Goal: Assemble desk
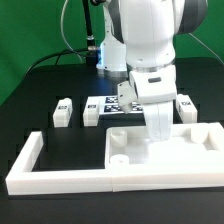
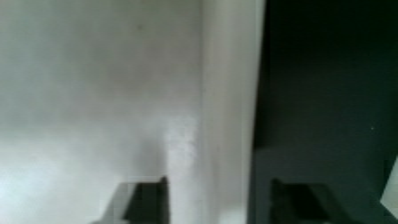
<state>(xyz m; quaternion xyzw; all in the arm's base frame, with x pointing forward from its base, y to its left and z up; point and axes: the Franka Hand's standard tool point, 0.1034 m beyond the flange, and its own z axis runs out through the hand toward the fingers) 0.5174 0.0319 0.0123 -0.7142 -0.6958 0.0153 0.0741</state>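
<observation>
Nearest the exterior camera, the long white bars of the border frame (image 1: 60,172) lie on the black worktop (image 1: 70,145). Just behind the front bar, toward the exterior view's right, sits the desk top (image 1: 132,150). It is a white plastic rectangular tray with a raised rim and round corner holes, two of them showing on its side toward the exterior view's left. The gripper (image 1: 160,136) points straight down onto the far part of the desk top. In the wrist view the desk top (image 2: 89,100) is smooth and white, and its edge runs between the two dark fingers (image 2: 143,203) of the gripper (image 2: 221,205). Whether the jaws press that edge I cannot tell. Farther back are a leg block (image 1: 62,113) and a second leg block (image 1: 91,112) at the exterior view's left, and a third leg block (image 1: 185,108) at its right. Each bears a black-and-white square tag. Between them lies the marker board (image 1: 108,103); its tag patterns are too small to read
</observation>
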